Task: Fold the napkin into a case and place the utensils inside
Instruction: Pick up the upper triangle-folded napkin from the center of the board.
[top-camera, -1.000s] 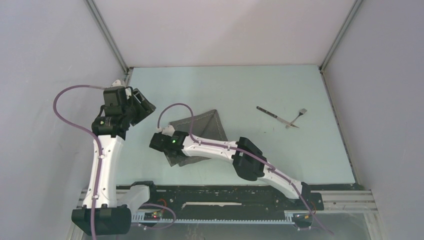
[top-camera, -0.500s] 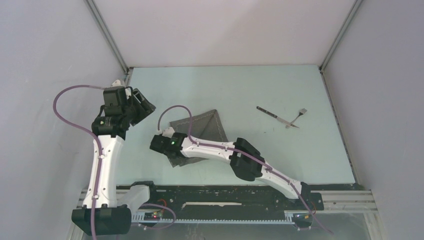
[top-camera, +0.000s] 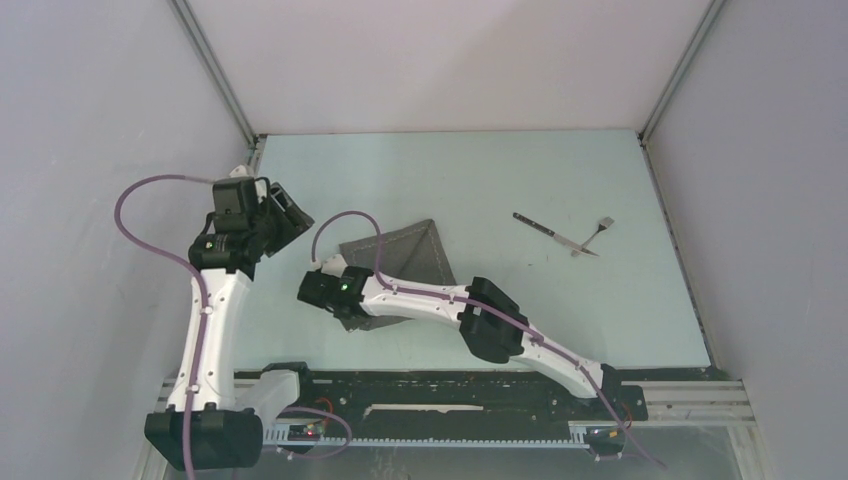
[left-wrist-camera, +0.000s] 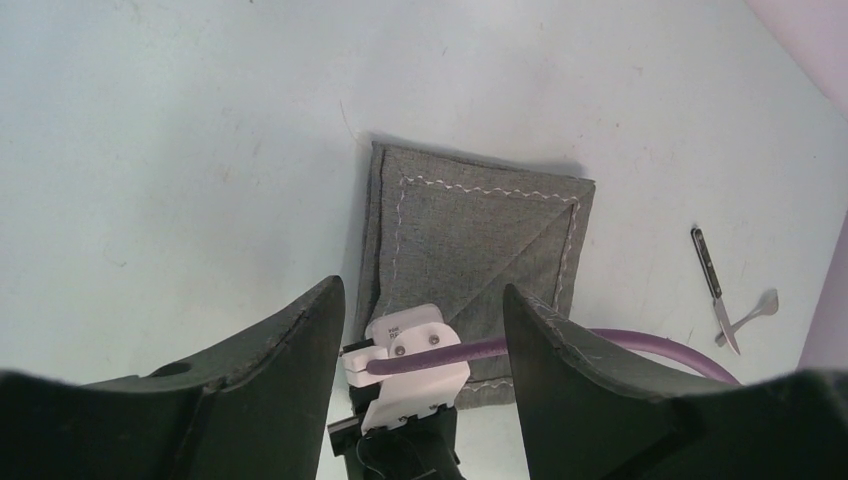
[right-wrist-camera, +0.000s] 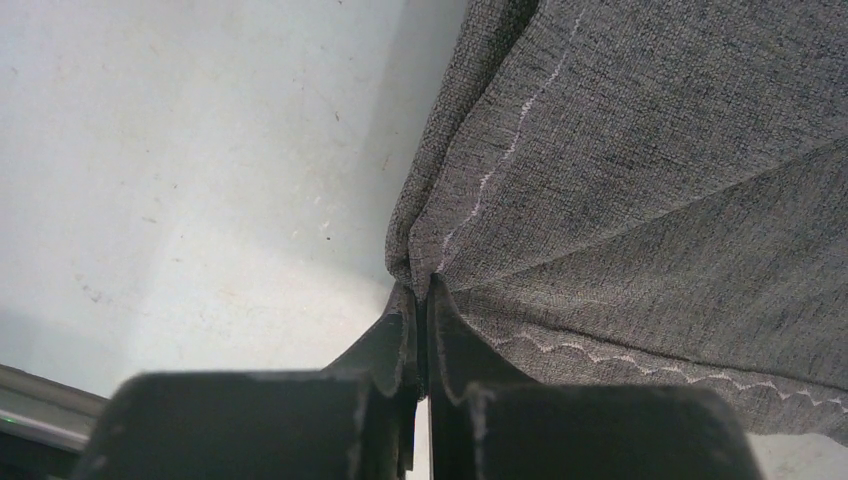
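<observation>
Presently, one napkin (left-wrist-camera: 470, 230) is seen lying on the tabletop (top-camera: 500, 170), left of its middle. It is folded over itself into a rough square, with a diagonal crease and pale stitched hem lines showing. Its near-left edge is pinched by the right gripper (right-wrist-camera: 422, 290), whose jaws are pressed together on a small ridge of the grey cloth, the fabric being gathered up slightly at that spot. The right arm is stretched low and leftward from its base at the near right edge, with its elbow bent close to the tabletop and its wrist placed over the napkin's near part. The left gripper (left-wrist-camera: 422, 292) is held above the tabletop near the napkin's left side and tilted down toward it, with the jaws spread wide and nothing between them. The left arm is raised nearly upright from its base at the near left corner, the wrist bent over toward the cloth. Two utensils are counted, well apart from the napkin to the right: one dark-handled knife (top-camera: 540, 228) and one small fork (top-camera: 598, 231), laid at an angle so that the blade's tip and the fork's handle meet. A purple cable (top-camera: 150, 195) is looped along each arm, two in all.
</observation>
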